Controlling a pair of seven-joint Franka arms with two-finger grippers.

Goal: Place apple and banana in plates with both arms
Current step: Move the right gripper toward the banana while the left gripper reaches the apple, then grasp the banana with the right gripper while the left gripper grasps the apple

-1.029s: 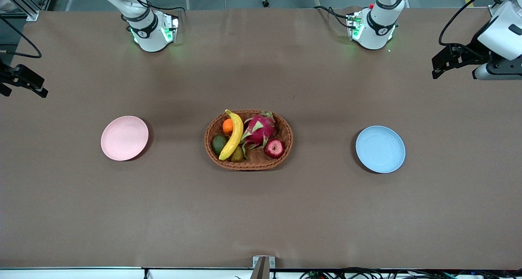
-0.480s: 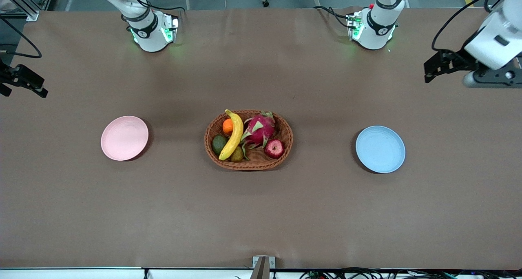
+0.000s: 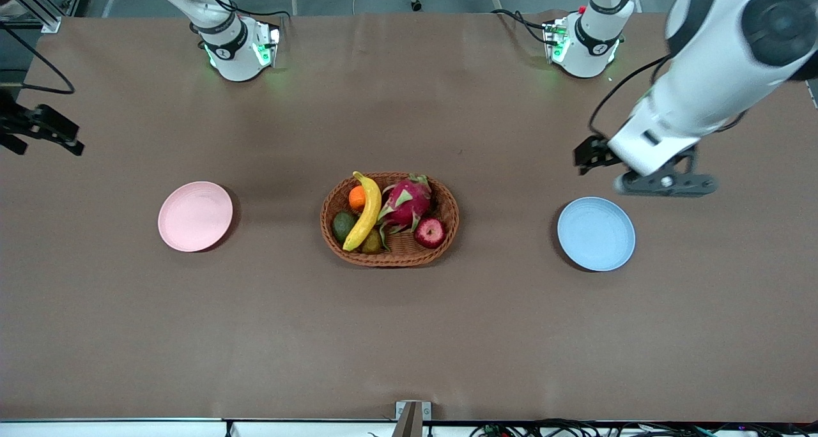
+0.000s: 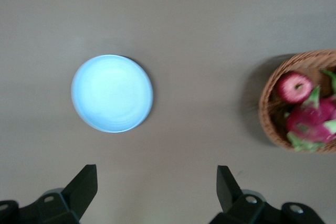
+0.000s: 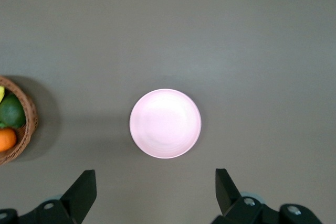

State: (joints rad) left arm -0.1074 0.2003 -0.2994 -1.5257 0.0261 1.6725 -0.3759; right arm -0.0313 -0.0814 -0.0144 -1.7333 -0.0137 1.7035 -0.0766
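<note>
- The left gripper (image 3: 585, 158) has swung in from the table's edge since a second ago and now hangs over bare table beside the blue plate (image 3: 596, 234), fingers spread, holding nothing.
- The right gripper (image 3: 45, 133) waits near its table end, fingers apart and holding nothing.
- Apple (image 3: 430, 232) and banana (image 3: 365, 213) lie in the basket (image 3: 390, 255); the pink plate (image 3: 195, 216) and blue plate are bare, so nothing is placed yet.
</note>
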